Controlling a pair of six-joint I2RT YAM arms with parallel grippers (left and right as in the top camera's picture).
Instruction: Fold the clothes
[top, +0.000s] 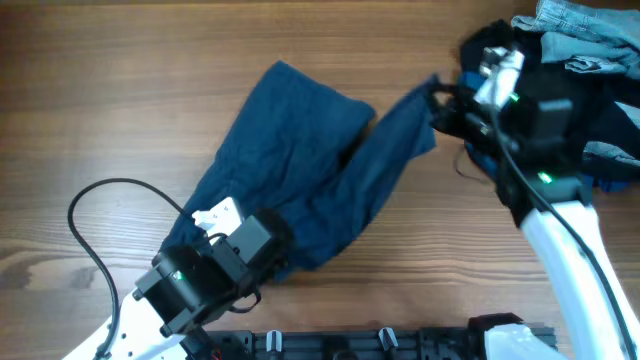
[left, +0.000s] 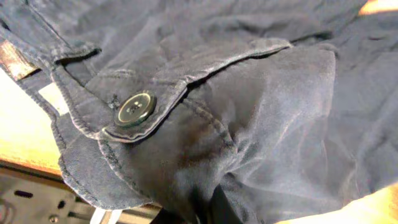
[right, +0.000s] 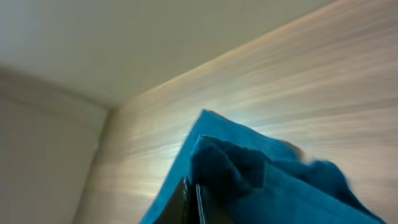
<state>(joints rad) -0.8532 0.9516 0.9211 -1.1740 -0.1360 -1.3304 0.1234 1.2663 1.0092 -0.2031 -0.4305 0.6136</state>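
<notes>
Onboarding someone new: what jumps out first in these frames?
Navy shorts sprawl across the middle of the table, pinched at both ends: the left tool is at the buttoned waistband and the right tool is on a leg hem. A pile of other clothes sits in the far right corner.

The navy shorts (top: 300, 170) lie spread on the wooden table (top: 100, 80); a heap of clothes (top: 590, 40) sits top right.

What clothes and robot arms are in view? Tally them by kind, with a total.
Navy shorts: 1
Pile of other clothes: 1 (the pieces in it can't be counted)
Robot arms: 2
Total: 4
</notes>
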